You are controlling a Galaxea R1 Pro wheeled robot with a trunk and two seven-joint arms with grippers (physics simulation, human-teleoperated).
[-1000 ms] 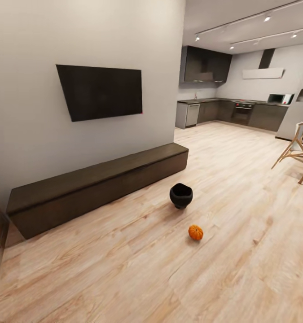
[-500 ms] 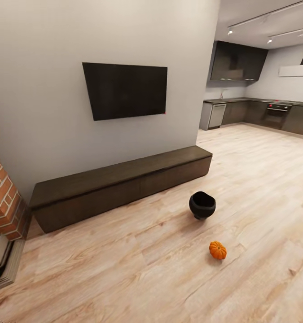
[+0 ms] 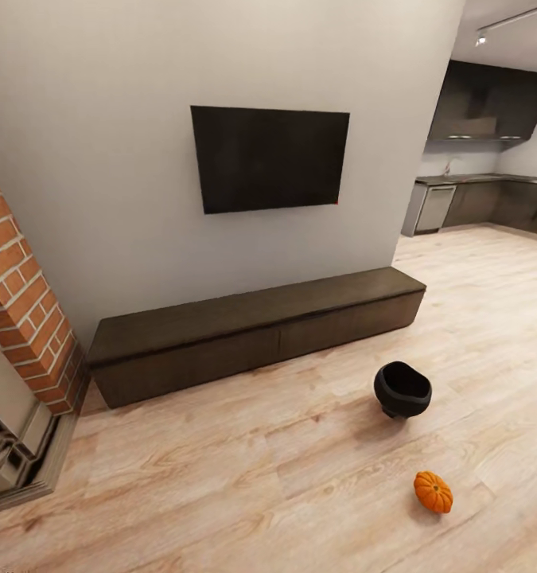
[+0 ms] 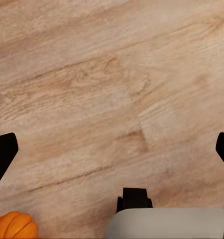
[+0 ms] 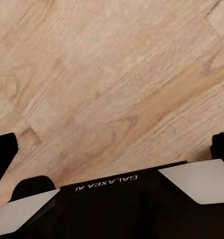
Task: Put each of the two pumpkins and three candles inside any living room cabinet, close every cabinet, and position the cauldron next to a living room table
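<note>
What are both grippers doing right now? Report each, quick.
Left gripper: open, empty, over bare floor, a pumpkin off to one side.
Right gripper: open, empty, over bare floor.

Pale wood-grain plank floor (image 3: pixel 244 485) with a soft satin sheen; dark brown wooden cabinet (image 3: pixel 252 334), matt, smooth fronts. Matt black cauldron (image 3: pixel 402 389), ribbed bright orange pumpkin (image 3: pixel 433 492) with a slight gloss, rough red brick fireplace (image 3: pixel 21 310) with pale mortar. Smooth matt grey wall (image 3: pixel 101 159) and a dark, faintly glossy TV screen (image 3: pixel 268 157).
</note>
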